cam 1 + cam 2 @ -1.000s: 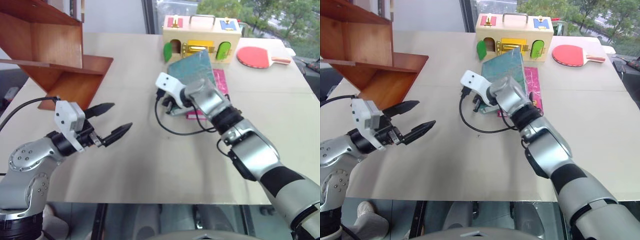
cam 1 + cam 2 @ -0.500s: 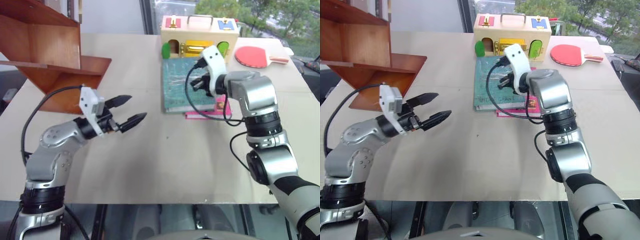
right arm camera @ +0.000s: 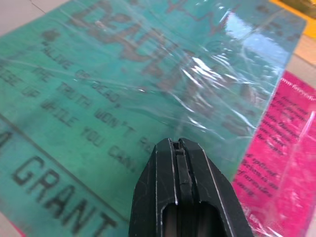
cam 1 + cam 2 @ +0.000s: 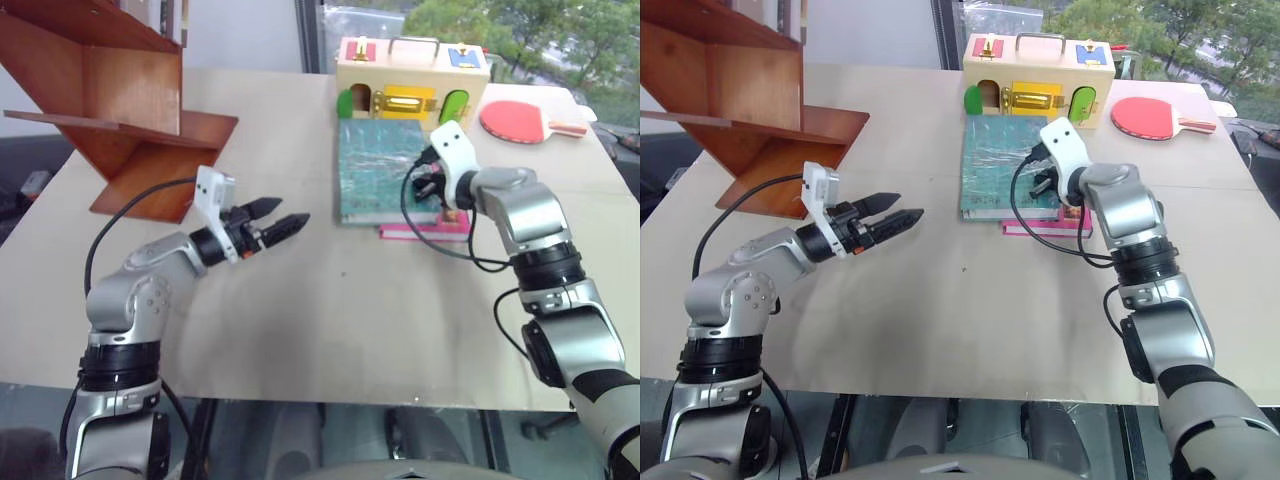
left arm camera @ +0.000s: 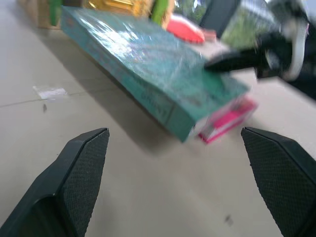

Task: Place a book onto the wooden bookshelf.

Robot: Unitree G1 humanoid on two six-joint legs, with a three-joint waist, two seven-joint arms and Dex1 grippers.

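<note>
The book lies flat on the table, overlapping a pink book, while the right gripper hovers above it, fingers pressed together and empty, and the left gripper is spread wide, holding nothing.

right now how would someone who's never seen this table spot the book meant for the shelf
Find the pale toy box with coloured doors at the table's far edge. Directly in front of it lies the book, flat, resting on a smaller pink book. It is the larger, teal-green one, its glossy wrap catching the light.
</note>
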